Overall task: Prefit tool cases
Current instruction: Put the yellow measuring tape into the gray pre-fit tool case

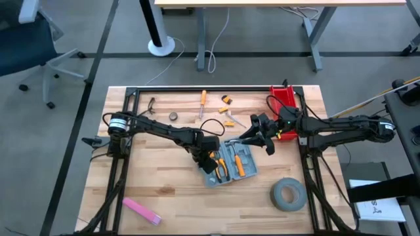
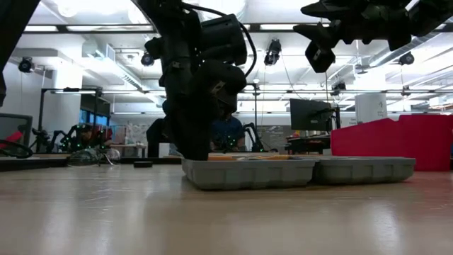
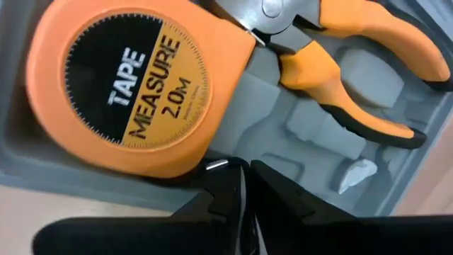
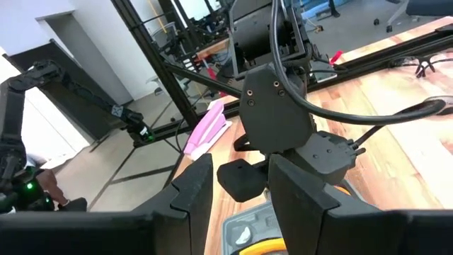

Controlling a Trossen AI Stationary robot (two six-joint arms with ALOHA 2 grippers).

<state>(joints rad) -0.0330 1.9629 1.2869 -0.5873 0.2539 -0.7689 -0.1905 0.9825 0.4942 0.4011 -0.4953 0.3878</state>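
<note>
**Tape measure down in the case, left arm right over it**

The open tool case (image 1: pixel 231 164) lies flat on the wooden table (image 1: pixel 164 190), near the middle and a touch toward the right arm's side, to the left of the red bin (image 1: pixel 286 105) and the grey tape roll (image 1: pixel 289 195). The left gripper (image 1: pixel 211 160) sits low over the case's left half, and the wrist view shows what it is tending: an orange tape measure (image 3: pixel 138 88) lying in the grey tray, with orange-handled pliers (image 3: pixel 347 64) in the recess next to it. The left fingers (image 3: pixel 212 205) are only a sliver apart, just beside the rim of the tape measure, and I can't make out anything pinched between them.

My read: the tape measure has been placed and this is the let-go part of the step. Whether it sits fully down in its recess I cannot tell.

The right gripper (image 1: pixel 266 139) hangs above the table by the case's far corner, beside the bin, fingers (image 4: pixel 195 195) parted and nothing in them.

Loose tools wait further back: a screwdriver (image 1: pixel 203 103) and small orange pieces (image 1: pixel 227 99). Next move, as I judge it, calls for the left arm to stay low at the case and shift it to the left, then a reach for one of those pieces
</note>
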